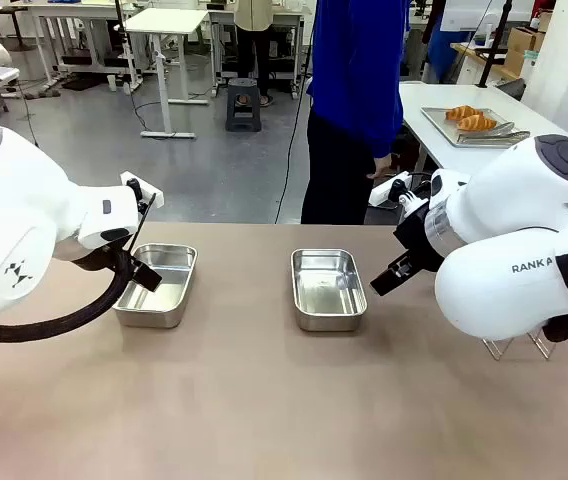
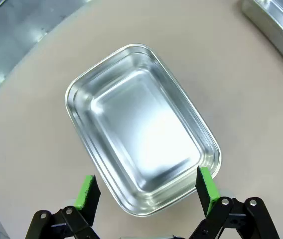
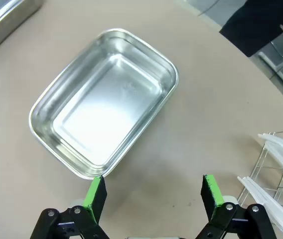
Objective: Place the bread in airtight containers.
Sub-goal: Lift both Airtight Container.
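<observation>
Two empty airtight containers, without lids, stand on the brown table: the left container (image 1: 156,285) (image 2: 141,129) and the right container (image 1: 328,288) (image 3: 104,122). My left gripper (image 1: 147,272) (image 2: 146,191) hovers open above the near end of the left container. Just beside the right container's near rim, my right gripper (image 1: 384,282) (image 3: 154,191) hangs open over bare table. Neither holds anything. The bread, two golden croissants (image 1: 471,120), lies on a flat steel tray (image 1: 444,128) on a white table at the far right, well away from both grippers.
A person in a blue top (image 1: 359,90) stands at the table's far edge. A wire rack (image 1: 519,345) (image 3: 276,169) holding clear lids stands at the right, close to my right arm. Bare table lies between and in front of the containers.
</observation>
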